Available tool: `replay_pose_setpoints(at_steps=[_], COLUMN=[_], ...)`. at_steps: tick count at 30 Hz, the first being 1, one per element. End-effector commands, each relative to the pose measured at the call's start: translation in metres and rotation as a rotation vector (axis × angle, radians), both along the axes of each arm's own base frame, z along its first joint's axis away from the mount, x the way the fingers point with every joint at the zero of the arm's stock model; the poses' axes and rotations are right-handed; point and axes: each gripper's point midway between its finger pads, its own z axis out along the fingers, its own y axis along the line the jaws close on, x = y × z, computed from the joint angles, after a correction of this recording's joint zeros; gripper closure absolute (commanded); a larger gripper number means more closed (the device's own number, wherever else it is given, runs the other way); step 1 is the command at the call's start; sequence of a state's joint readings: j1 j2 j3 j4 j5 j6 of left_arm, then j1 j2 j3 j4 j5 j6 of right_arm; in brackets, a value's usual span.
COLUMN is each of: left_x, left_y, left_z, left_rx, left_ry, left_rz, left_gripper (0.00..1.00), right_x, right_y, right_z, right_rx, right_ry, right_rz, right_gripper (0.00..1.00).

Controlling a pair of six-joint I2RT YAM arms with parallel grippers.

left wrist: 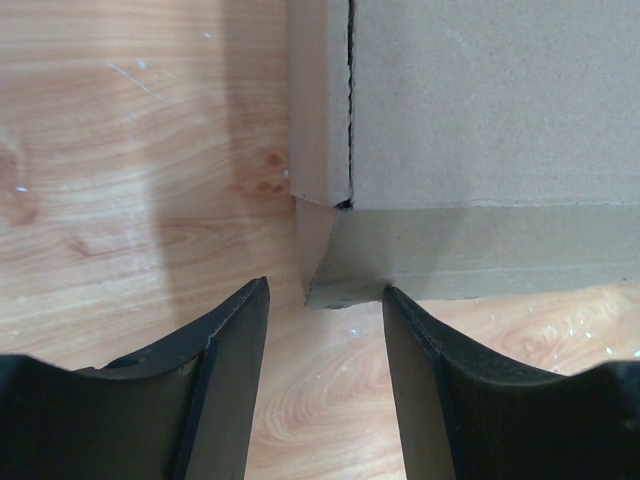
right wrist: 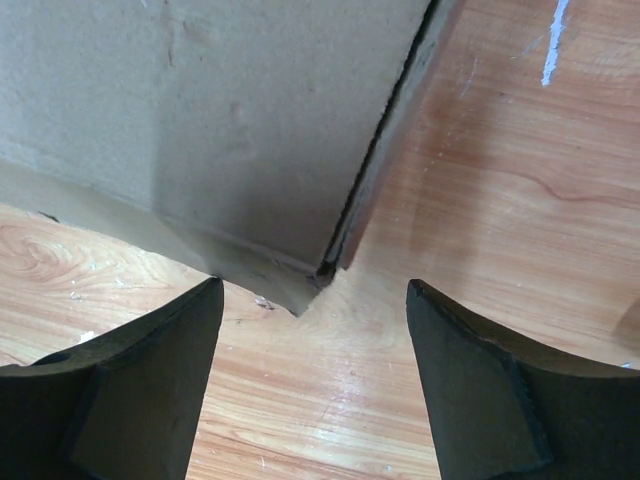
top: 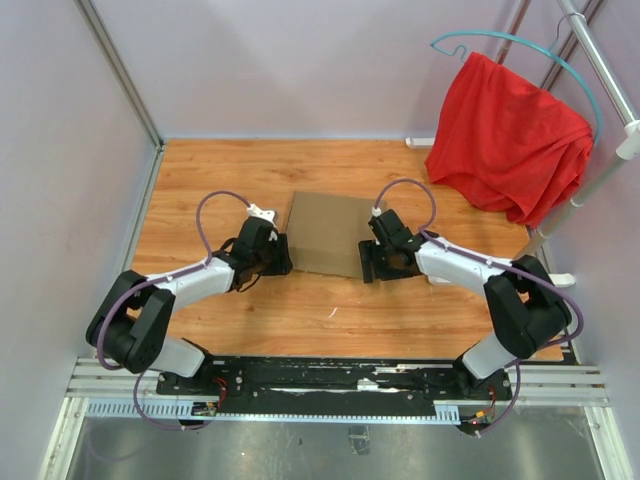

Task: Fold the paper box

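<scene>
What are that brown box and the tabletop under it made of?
The paper box looks like plain brown cardboard: matte, fibrous surface, ragged cut edge. The table looks like wood or wood-look laminate: orange grain lines, slight sheen, small scratches.

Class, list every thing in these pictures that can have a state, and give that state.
Box: lying low and flat on the table, not gripped.
Left gripper: open, at a box corner.
Right gripper: open, at another box corner.
Red cloth: hanging on a hanger.
</scene>
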State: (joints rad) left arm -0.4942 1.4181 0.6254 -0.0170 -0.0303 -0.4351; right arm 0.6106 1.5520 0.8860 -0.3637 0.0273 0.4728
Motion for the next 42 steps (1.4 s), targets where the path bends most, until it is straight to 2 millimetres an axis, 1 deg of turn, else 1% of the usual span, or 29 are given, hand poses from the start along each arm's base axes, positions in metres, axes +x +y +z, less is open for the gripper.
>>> replay_pose_setpoints(at_steps=[1, 3, 5, 7, 9, 11, 12, 13, 14, 15, 16, 17, 18, 19, 20, 21, 23, 25, 26, 29, 31, 36, 38, 42], left_x=[0.017, 0.016, 0.011, 0.005, -0.002, -0.007, -0.01, -0.012, -0.014, -0.015, -0.016, -0.016, -0.016, -0.015, -0.016, -0.016, -0.017, -0.017, -0.017, -0.013, -0.01, -0.001, 0.005, 0.028], left_y=[0.008, 0.005, 0.002, -0.002, -0.006, -0.007, -0.008, -0.009, -0.011, -0.014, -0.016, -0.017, -0.019, -0.019, -0.02, -0.023, -0.027, -0.028, -0.029, -0.026, -0.025, -0.023, -0.022, -0.023], left_z=[0.01, 0.017, 0.024, 0.036, 0.046, 0.055, 0.062, 0.063, 0.07, 0.075, 0.078, 0.079, 0.08, 0.079, 0.075, 0.071, 0.064, 0.056, 0.053, 0.04, 0.033, 0.016, 0.008, 0.003], left_rx=[0.018, -0.014, -0.052, -0.098, -0.138, -0.169, -0.192, -0.211, -0.244, -0.274, -0.297, -0.314, -0.323, -0.326, -0.323, -0.322, -0.315, -0.306, -0.301, -0.267, -0.248, -0.205, -0.185, -0.147], left_ry=[-0.09, -0.112, -0.132, -0.156, -0.171, -0.179, -0.191, -0.19, -0.206, -0.219, -0.227, -0.235, -0.244, -0.243, -0.232, -0.222, -0.205, -0.193, -0.19, -0.174, -0.17, -0.143, -0.143, -0.167], left_rz=[0.072, 0.062, 0.052, 0.032, 0.003, 0.002, 0.001, 0.004, 0.001, -0.003, -0.004, -0.004, -0.007, -0.009, -0.014, -0.026, -0.044, -0.053, -0.055, -0.044, -0.036, -0.012, 0.008, 0.045], left_gripper=[0.46, 0.45, 0.46, 0.45, 0.46, 0.46, 0.47, 0.48, 0.5, 0.51, 0.54, 0.57, 0.59, 0.63, 0.68, 0.74, 0.85, 0.94, 0.95, 0.96, 0.96, 0.96, 0.96, 0.96], right_x=[0.014, 0.013, 0.015, 0.019, 0.03, 0.049, 0.064, 0.079, 0.095, 0.114, 0.134, 0.155, 0.177, 0.196, 0.216, 0.235, 0.264, 0.284, 0.291, 0.302, 0.302, 0.29, 0.284, 0.267], right_y=[-0.007, -0.005, -0.004, -0.002, 0.0, 0.002, 0.005, 0.008, 0.01, 0.015, 0.021, 0.022, 0.028, 0.034, 0.038, 0.046, 0.059, 0.069, 0.074, 0.082, 0.084, 0.087, 0.089, 0.095], right_z=[0.018, 0.032, 0.052, 0.077, 0.106, 0.133, 0.144, 0.151, 0.154, 0.155, 0.154, 0.149, 0.147, 0.145, 0.133, 0.127, 0.116, 0.102, 0.095, 0.076, 0.065, 0.047, 0.042, 0.034], right_rx=[-0.01, 0.016, 0.044, 0.069, 0.091, 0.097, 0.097, 0.094, 0.091, 0.095, 0.105, 0.11, 0.13, 0.166, 0.175, 0.203, 0.214, 0.216, 0.226, 0.268, 0.296, 0.311, 0.322, 0.346], right_ry=[-0.083, -0.114, -0.157, -0.213, -0.293, -0.373, -0.395, -0.401, -0.389, -0.376, -0.355, -0.328, -0.309, -0.285, -0.262, -0.253, -0.245, -0.232, -0.224, -0.209, -0.191, -0.14, -0.116, -0.062], right_rz=[-0.01, 0.002, 0.01, 0.021, 0.023, 0.009, 0.007, 0.009, 0.011, 0.017, 0.027, 0.021, 0.02, 0.026, 0.019, 0.029, 0.059, 0.079, 0.091, 0.1, 0.109, 0.15, 0.179, 0.247], right_gripper=[0.25, 0.26, 0.28, 0.35, 0.43, 0.48, 0.5, 0.53, 0.58, 0.63, 0.69, 0.75, 0.79, 0.82, 0.83, 0.84, 0.85, 0.85, 0.85, 0.83, 0.82, 0.78, 0.77, 0.78])
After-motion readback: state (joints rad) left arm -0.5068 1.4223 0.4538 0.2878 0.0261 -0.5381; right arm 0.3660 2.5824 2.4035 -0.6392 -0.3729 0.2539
